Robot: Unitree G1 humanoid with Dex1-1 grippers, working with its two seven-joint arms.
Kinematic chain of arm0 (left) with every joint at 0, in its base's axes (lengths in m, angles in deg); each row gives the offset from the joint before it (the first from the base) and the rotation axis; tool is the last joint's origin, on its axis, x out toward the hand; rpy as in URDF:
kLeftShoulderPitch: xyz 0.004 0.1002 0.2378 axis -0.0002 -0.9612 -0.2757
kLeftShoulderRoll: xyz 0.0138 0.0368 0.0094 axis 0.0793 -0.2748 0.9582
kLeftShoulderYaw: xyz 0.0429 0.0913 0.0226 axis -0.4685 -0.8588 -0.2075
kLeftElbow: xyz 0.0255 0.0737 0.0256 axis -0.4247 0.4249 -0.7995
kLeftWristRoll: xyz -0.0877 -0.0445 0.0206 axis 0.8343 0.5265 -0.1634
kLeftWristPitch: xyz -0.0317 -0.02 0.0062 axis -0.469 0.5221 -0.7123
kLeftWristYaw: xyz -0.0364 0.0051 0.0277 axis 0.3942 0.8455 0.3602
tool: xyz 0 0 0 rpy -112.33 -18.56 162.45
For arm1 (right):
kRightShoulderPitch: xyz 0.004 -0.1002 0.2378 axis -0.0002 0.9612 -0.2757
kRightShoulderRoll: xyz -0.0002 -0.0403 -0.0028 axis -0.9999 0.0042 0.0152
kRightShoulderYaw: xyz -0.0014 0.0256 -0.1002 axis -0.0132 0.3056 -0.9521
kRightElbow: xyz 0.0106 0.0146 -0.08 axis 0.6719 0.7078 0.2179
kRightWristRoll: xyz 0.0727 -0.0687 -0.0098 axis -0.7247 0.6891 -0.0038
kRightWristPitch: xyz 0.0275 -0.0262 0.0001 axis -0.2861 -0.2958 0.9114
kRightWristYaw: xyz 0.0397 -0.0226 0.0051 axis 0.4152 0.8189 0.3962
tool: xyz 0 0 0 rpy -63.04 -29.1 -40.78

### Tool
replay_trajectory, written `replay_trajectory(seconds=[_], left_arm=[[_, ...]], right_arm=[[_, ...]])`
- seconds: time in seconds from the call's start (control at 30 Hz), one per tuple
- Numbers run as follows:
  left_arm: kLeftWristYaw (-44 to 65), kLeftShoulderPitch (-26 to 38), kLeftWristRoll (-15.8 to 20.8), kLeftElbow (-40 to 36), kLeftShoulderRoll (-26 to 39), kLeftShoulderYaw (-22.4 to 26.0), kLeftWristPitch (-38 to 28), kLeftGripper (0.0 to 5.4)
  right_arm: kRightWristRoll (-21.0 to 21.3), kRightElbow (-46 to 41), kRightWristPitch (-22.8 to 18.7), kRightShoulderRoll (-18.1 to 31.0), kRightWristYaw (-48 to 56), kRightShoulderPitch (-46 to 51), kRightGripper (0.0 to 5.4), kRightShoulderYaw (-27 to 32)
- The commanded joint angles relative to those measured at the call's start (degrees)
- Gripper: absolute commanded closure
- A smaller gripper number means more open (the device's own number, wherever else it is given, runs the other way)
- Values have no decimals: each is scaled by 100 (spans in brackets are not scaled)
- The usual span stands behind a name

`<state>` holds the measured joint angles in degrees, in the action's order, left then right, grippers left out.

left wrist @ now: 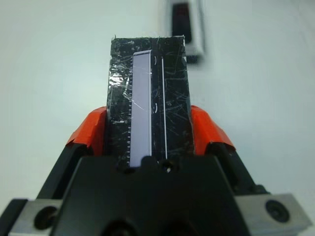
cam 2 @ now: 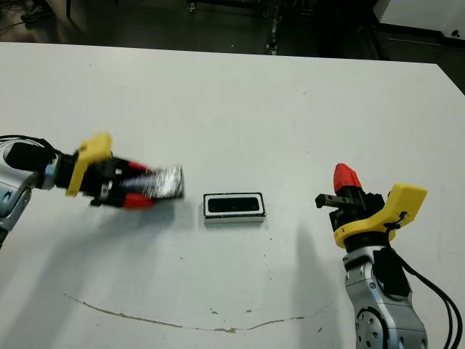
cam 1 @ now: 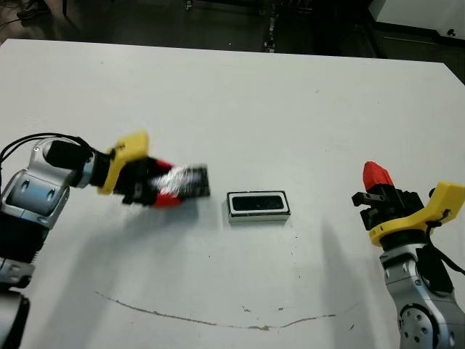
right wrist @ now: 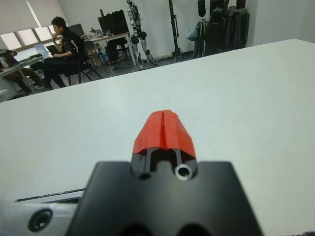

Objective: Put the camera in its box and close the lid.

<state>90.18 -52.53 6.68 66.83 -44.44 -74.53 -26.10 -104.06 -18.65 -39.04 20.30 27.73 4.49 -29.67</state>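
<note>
My left gripper (cam 1: 163,187) is shut on the lid (cam 1: 187,179), a black glossy slab with a pale lilac strip (left wrist: 141,98), held just left of the box. The box (cam 1: 258,205) sits mid-table, a small pale-sided tray. Inside it lies the camera (cam 1: 257,203), a flat black bar filling the tray. The left wrist view shows the lid (left wrist: 147,83) gripped between both red fingers (left wrist: 91,130), with the box (left wrist: 187,24) a short way beyond its far end. My right gripper (cam 1: 376,174) stands at the right with its red fingertips pressed together and nothing held (right wrist: 164,129).
The white table (cam 1: 232,109) carries a thin brownish mark (cam 1: 218,320) near its front edge. Dark floor and stands lie past the far edge. In the right wrist view a person (right wrist: 64,46) sits at a desk well beyond the table.
</note>
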Motion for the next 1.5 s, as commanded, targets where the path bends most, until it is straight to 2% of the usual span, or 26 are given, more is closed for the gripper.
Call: replay_trajectory(seconds=[0.03, 0.17, 0.4, 0.5, 0.7, 1.07, 1.5], left_arm=[[-389, -182, 211, -139, -259, 193, 230, 223], [-913, -322, 394, -422, -476, 248, 855, 223], [-1745, -626, 567, -1466, -601, 101, 2220, 223], [-1630, -621, 700, -1523, -575, -25, 2443, 223], [-1601, -646, 736, -1547, -594, -286, 2549, 223], [-1606, -674, 703, -1311, -825, -560, 2461, 223], [-1182, -668, 330, -291, -1298, -1032, 963, 223]], right_arm=[[13, 26, 30, 29, -16, 20, 540, -10], [-13, -5, -24, 10, -54, 16, 540, -19], [-30, 16, -13, 27, -39, 26, 540, -27], [-12, -2, -44, 24, -81, 29, 540, -49], [-29, 17, -26, 35, -62, 29, 540, -54], [17, 33, 34, 59, -48, 58, 540, -80], [16, 25, 85, 71, 14, 128, 540, -56]])
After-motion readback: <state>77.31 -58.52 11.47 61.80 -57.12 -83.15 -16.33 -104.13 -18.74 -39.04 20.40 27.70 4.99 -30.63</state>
